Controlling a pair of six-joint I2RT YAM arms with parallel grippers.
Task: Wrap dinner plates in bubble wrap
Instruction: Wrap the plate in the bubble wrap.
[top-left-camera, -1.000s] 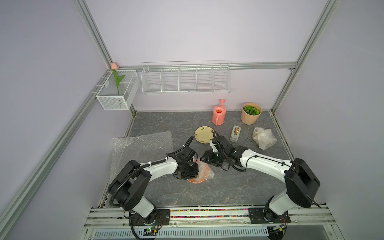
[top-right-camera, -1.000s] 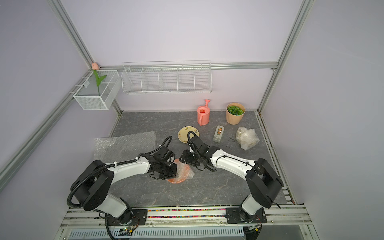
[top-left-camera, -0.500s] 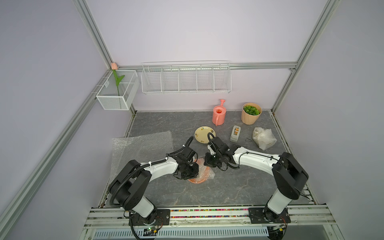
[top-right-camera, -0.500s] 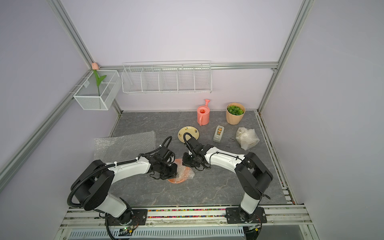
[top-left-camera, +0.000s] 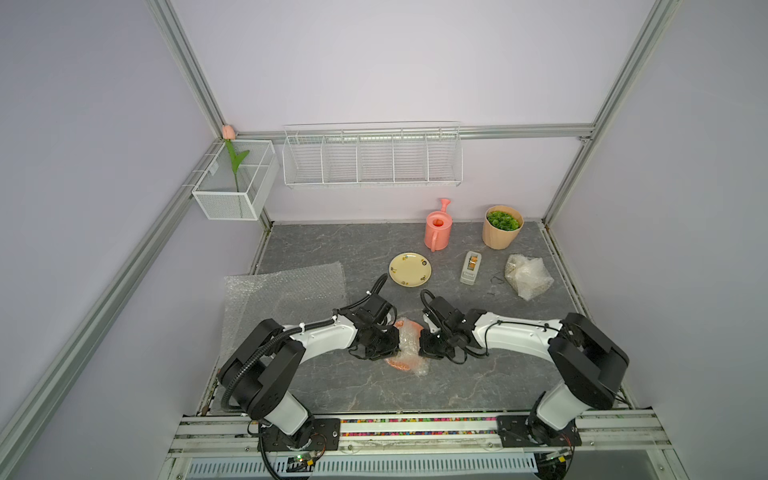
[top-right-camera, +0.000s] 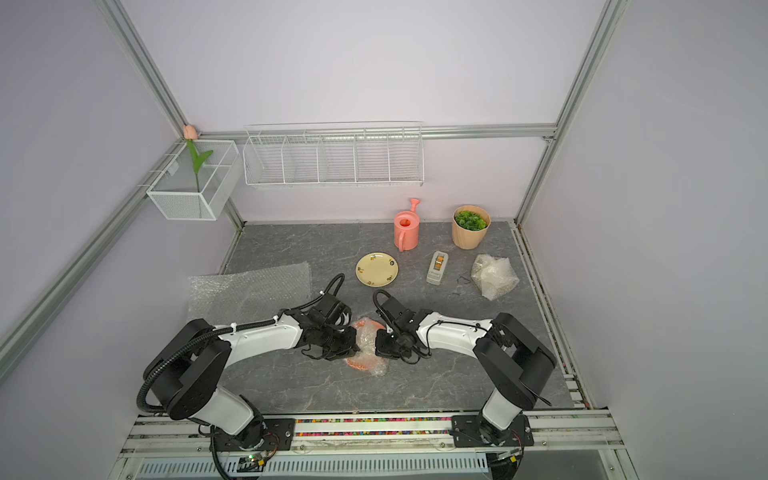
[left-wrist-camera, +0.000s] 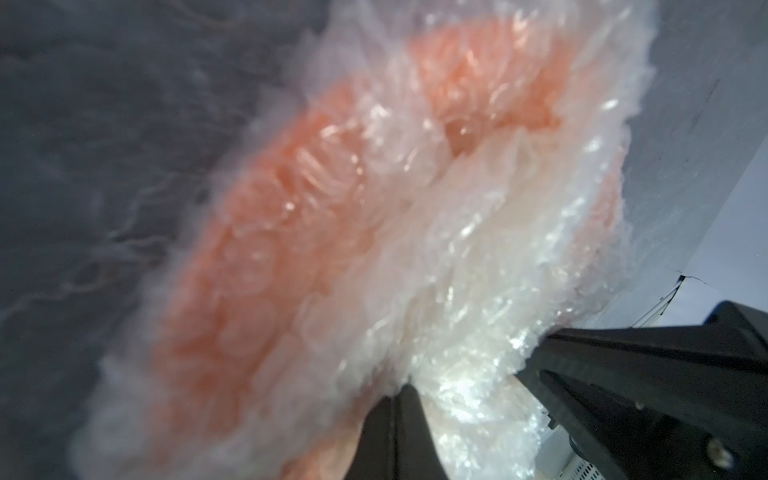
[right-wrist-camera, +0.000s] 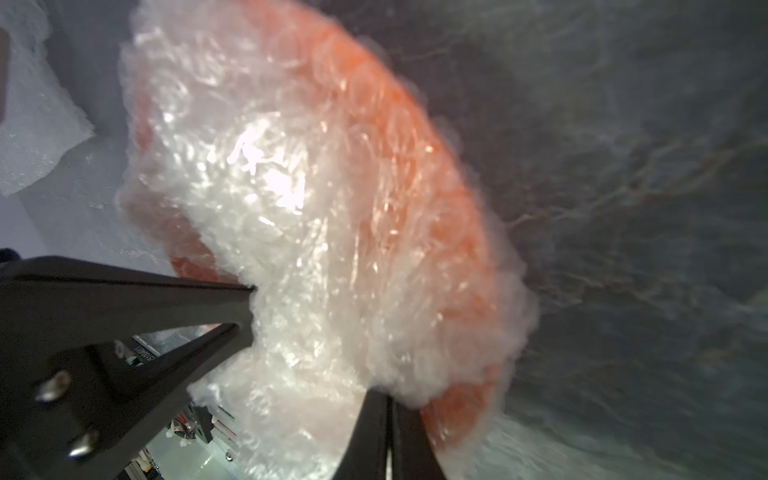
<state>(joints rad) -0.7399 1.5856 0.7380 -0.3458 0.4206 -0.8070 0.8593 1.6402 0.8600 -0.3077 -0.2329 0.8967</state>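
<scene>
The grey, marble-veined tabletop (top-left-camera: 332, 249) carries a flat sheet of bubble wrap (top-left-camera: 282, 299) at its left side, running over the left edge. Toward the back stand a pink watering can (top-left-camera: 437, 228) and, apart to its right, a wooden pot (top-left-camera: 501, 227) of greenery. In front of them lie a yellow plate (top-left-camera: 409, 269), a tape dispenser (top-left-camera: 471, 268) and a crumpled bubble wrap bundle (top-left-camera: 528, 276), well apart in a row. Nearer the front sits an orange plate (top-left-camera: 405, 349) swathed in wrap; whether it lies flat cannot be told.
</scene>
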